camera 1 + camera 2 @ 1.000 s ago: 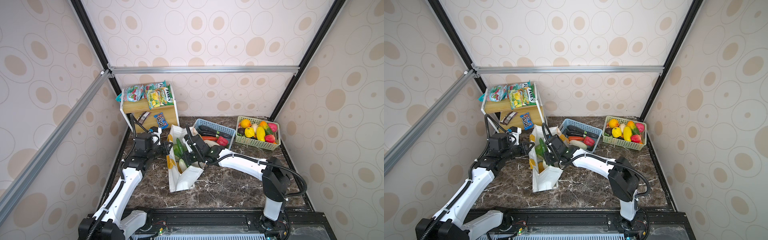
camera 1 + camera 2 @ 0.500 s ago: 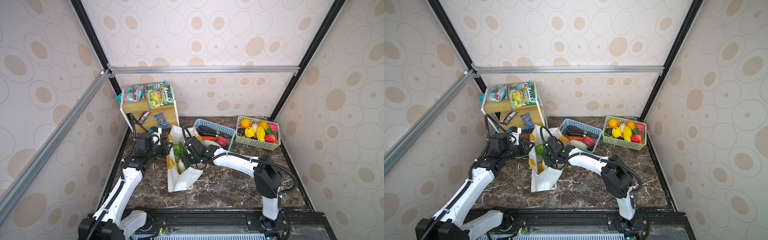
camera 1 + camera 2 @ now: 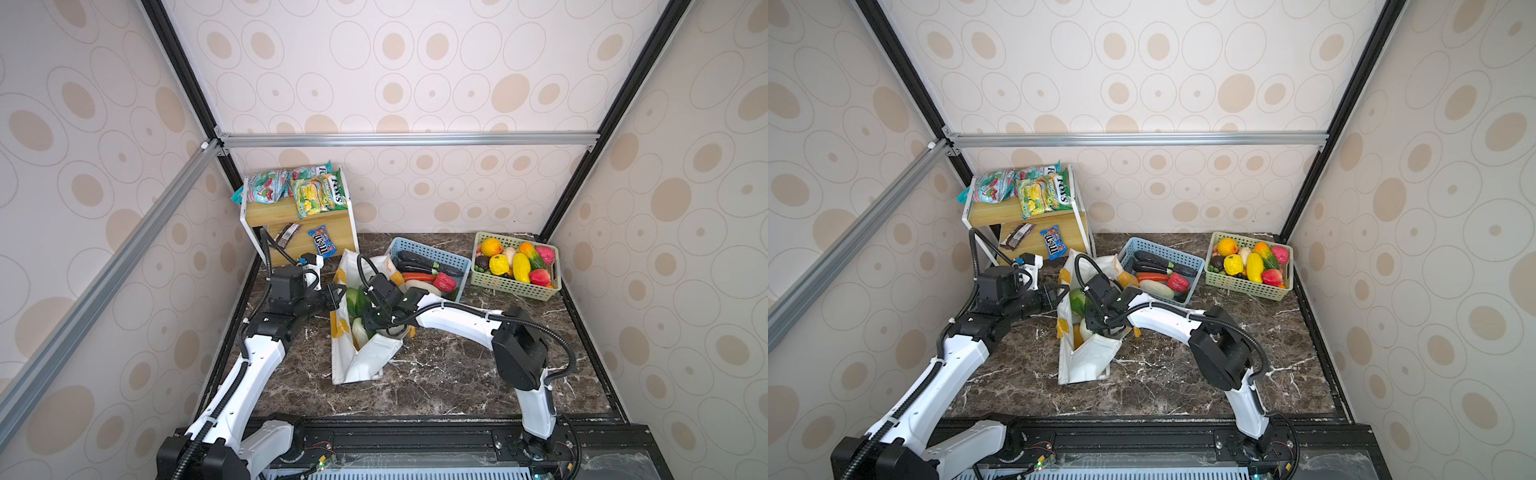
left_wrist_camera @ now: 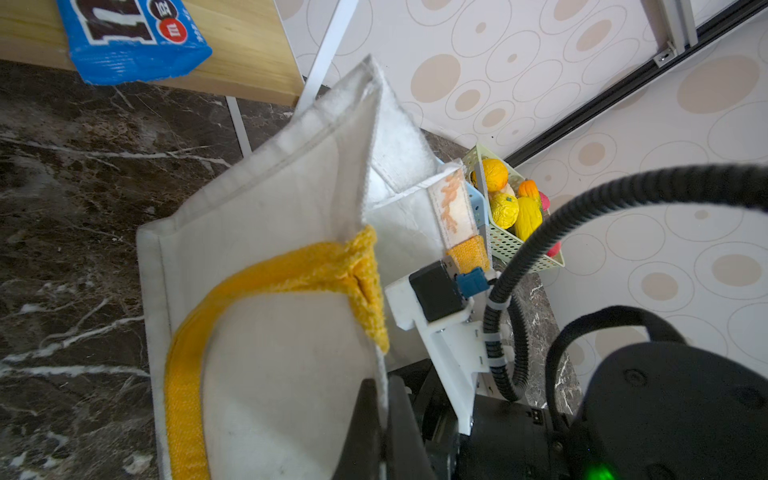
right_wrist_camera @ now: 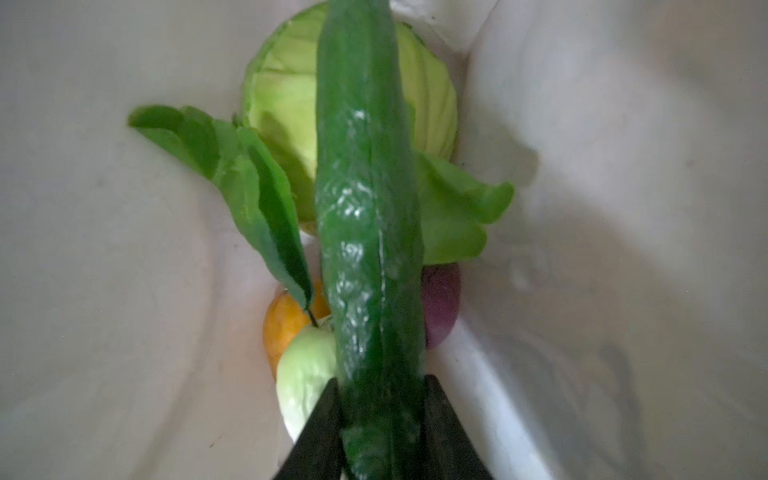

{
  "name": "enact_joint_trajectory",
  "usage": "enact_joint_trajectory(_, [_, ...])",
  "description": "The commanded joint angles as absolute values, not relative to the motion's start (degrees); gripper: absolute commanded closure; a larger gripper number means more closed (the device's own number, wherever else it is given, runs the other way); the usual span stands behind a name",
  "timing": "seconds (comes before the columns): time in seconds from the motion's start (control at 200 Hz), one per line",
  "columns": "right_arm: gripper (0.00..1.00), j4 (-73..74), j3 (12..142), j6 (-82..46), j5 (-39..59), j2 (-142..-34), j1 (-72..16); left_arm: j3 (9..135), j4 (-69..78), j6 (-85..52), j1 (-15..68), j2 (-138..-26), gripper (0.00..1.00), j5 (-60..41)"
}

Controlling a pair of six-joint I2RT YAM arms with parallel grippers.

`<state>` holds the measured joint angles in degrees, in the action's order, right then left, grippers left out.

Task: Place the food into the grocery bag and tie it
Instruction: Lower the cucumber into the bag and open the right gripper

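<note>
- Left wrist view: the left gripper [image 4: 380, 415] is seen closed on the near wall of the bag [image 4: 270, 199]. The white fabric is pinched between its jaws, just beside the yellow strap [image 4: 266, 276].
- By this pinch the wall is judged to be held upright and the mouth spread, so that food can be lowered in.
- At far left in both top views, a wooden shelf [image 3: 291, 216] is set against the back wall. A blue packet [image 3: 321, 242] lies on its lower board, well apart from both grippers and not yet bagged.
- Left of centre, the bag is stood on the marble table [image 3: 436, 374] with its mouth open upward.
- From the right, the right gripper [image 5: 380, 399] is reached into that mouth. It is closed around one end of a cucumber [image 5: 370, 232], whose free end points deeper into the bag.
- A grip at the end is judged to let the long piece be slid in lengthwise between the close walls.
- Beyond the cucumber, a cabbage [image 5: 282, 104], leafy greens [image 5: 232, 166], an orange fruit [image 5: 286, 328] and a purple piece [image 5: 442, 307] are seen lying inside the bag. The cucumber is within the walls but not yet released.
- Just right of the bag, a blue basket [image 3: 451, 259] of long vegetables is placed.
- Farther right, a green basket [image 3: 515, 286] of fruit is placed, well apart from both grippers.
</note>
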<state>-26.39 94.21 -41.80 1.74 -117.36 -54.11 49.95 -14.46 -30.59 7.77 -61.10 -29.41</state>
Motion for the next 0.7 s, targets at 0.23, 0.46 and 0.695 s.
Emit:
enact_joint_trajectory(0.23, [0.56,-31.4,98.6,-43.5,2.4,-120.9,-54.8,53.6,-12.5,-28.9,7.9,-60.4,1.0,-29.7])
enact_joint_trajectory(0.46, [0.43,-30.8,98.5,-42.7,2.1,-119.2,-54.8,52.7,-12.2,-28.7,7.9,-59.6,1.0,-28.3])
enact_joint_trajectory(0.695, [0.31,-27.3,96.5,-38.8,3.3,-113.5,-54.8,50.7,-11.2,-29.2,7.9,-58.6,1.0,-27.3])
